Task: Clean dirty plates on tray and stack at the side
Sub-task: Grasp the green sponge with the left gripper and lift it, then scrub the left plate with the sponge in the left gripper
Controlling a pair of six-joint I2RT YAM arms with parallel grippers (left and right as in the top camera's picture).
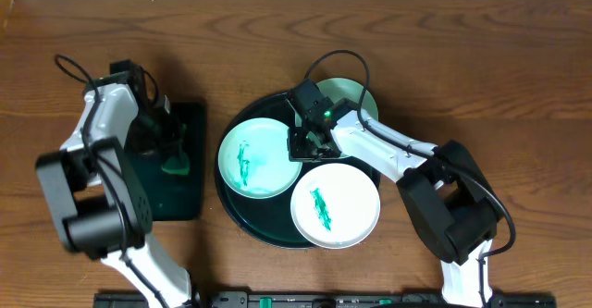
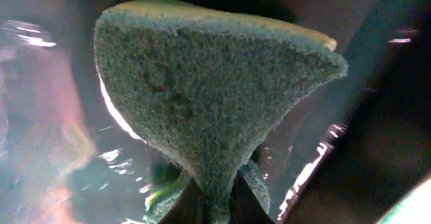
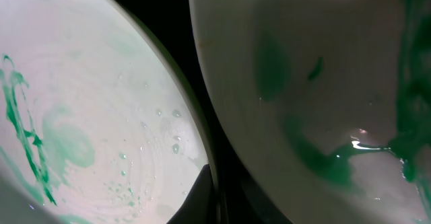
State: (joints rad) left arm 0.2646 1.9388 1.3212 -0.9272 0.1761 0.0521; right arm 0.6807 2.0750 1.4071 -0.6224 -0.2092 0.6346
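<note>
The round dark tray holds three plates. The left plate and the front plate bear green scribbles. The pale-mint back plate is partly hidden under my right arm. My right gripper sits on the left plate's right rim. In the right wrist view one finger lies inside that plate's rim, pinching it, and the back plate is close beside it. My left gripper is shut on a green sponge above the black rectangular tray.
The black rectangular tray stands on the wooden table just left of the round tray, a narrow gap between them. The front plate overhangs the round tray's front right rim.
</note>
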